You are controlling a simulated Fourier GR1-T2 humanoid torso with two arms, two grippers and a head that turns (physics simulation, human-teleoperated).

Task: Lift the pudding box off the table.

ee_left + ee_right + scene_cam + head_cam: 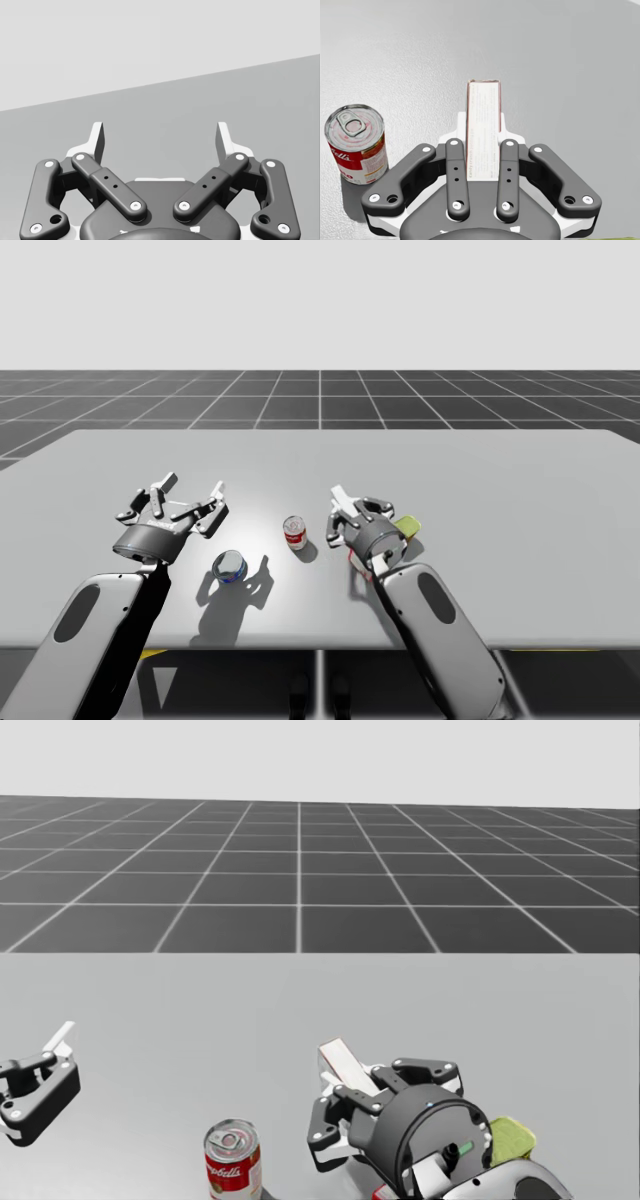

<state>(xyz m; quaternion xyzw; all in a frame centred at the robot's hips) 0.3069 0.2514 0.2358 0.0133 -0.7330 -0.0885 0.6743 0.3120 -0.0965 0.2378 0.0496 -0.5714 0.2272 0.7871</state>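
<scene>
Plainly, my right claw [482, 150] is clenched on the pudding box [483, 130]. Both dark fingers [455, 170] press its broad faces from two sides. The box is a thin white carton seen edge-on, with one end sticking out past the fingertips. From the head view it tilts upward and to the far left out of the claw. Whether its lower end is clear of the bench [520, 540] I cannot tell.

A red-and-white can [356, 142] stands upright just left of this claw, apart from it, with its pull-tab lid showing. Something yellow-green [407, 528] lies at the right side of the right wrist (mostly hidden, so I cannot name it).

My left claw [160, 137] is well off to the left. It is released, its fingers spread wide with only bare grey bench between them. In the high view it hovers above its own shadow. A blue-and-silver can [229, 566] sits on the near side of it, between the two arms.
</scene>
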